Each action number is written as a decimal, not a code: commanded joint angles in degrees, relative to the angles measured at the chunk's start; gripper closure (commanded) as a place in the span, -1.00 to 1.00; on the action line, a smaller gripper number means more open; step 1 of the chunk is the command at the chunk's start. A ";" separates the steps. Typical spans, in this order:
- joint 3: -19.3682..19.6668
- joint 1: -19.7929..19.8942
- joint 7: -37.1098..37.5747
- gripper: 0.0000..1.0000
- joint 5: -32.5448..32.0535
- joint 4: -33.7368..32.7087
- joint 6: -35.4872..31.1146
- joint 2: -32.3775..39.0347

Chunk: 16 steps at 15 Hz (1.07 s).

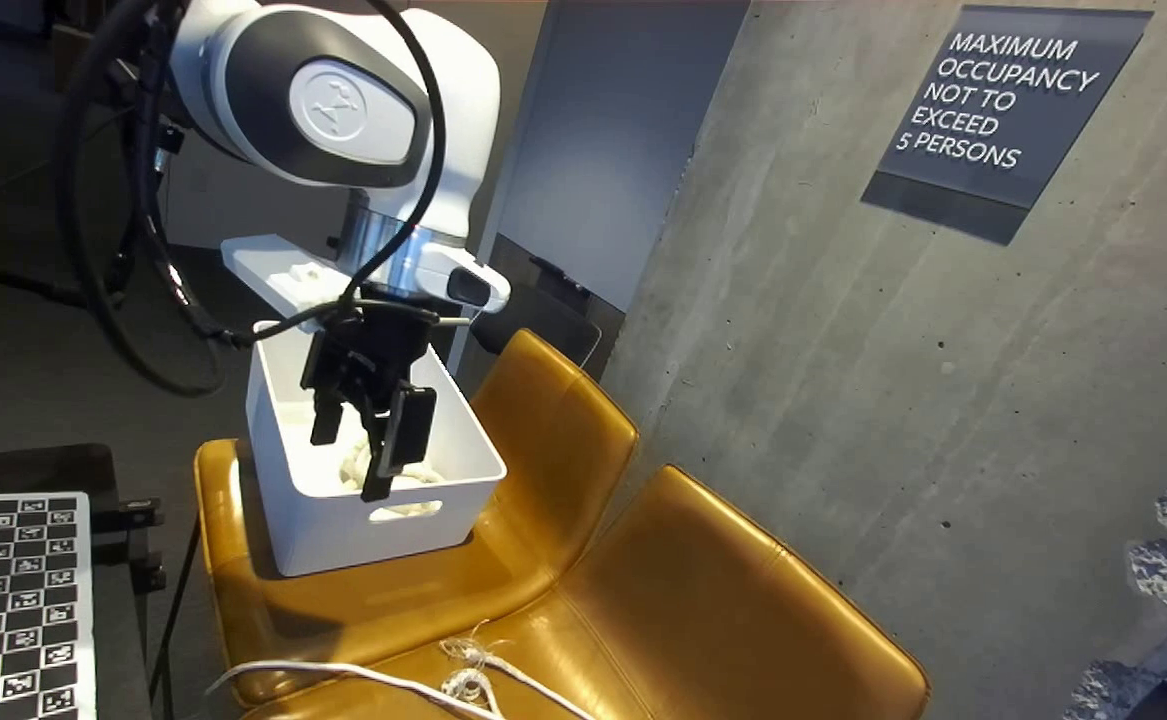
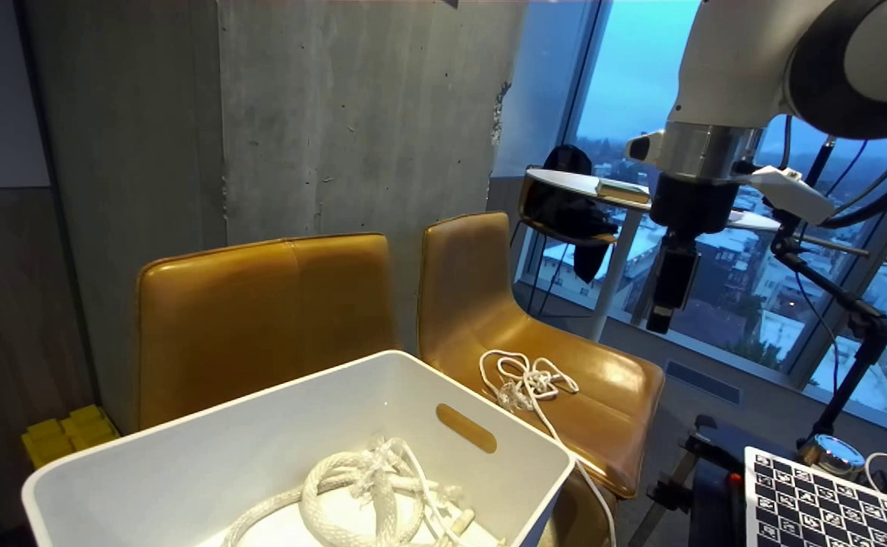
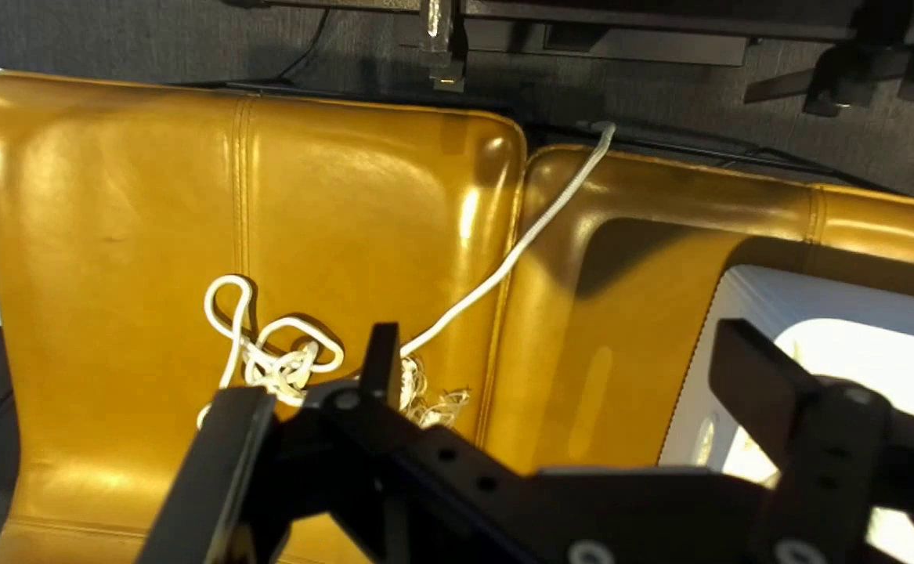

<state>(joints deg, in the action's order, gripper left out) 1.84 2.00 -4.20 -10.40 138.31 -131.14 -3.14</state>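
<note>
Claw (image 1: 353,458) hangs wide-spread above slim white rope (image 3: 457,309), looped, tangled and frayed, across tan chairs (image 3: 128,235).

A white rectangular plastic bin (image 1: 343,540) stands on a tan leather chair (image 1: 555,450), set in from the side edge facing a second tan leather chair (image 1: 733,600). Inside it lies a thick white braided rope (image 2: 385,505). On the second seat, towards the rear edge, lies a thin white rope (image 3: 278,372) whose strand crosses the adjoining side edges and reaches past the first seat's front corner. Behind both backrests stands a grey concrete wall (image 2: 337,152).
</note>
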 commanded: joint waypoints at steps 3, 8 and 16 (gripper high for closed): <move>3.12 2.86 -6.19 -1.00 -0.85 0.08 -2.19 0.77; 5.86 5.56 -12.65 -1.00 -0.87 -7.02 -2.36 7.04; 6.35 9.22 -24.09 -1.00 -0.69 -22.57 -3.01 21.54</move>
<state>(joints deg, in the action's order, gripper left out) 8.42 9.86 -24.21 -10.71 122.60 -133.33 11.57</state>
